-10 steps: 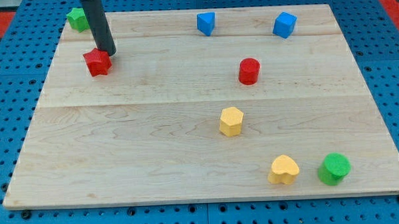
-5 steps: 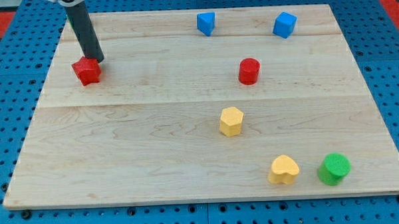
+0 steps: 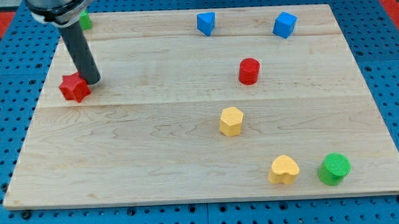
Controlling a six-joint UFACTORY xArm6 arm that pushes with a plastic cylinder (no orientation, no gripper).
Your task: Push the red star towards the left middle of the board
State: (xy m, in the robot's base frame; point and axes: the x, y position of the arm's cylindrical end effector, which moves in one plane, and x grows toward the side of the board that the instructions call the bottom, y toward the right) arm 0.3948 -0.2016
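Observation:
The red star (image 3: 73,88) lies on the wooden board (image 3: 154,153) near its left edge, a little above the middle height. My tip (image 3: 92,82) is at the star's upper right side, touching it. The dark rod rises from there to the view's top left.
A green block (image 3: 84,21) shows at the top left corner, partly hidden by the arm. A blue block (image 3: 206,22) and a blue cube (image 3: 284,24) sit along the top. A red cylinder (image 3: 248,70), a yellow hexagon (image 3: 231,121), a yellow heart (image 3: 283,169) and a green cylinder (image 3: 334,168) lie to the right.
My tip has moved down and to the left, pushing the red star down-left towards the board's left edge. The other blocks have not moved.

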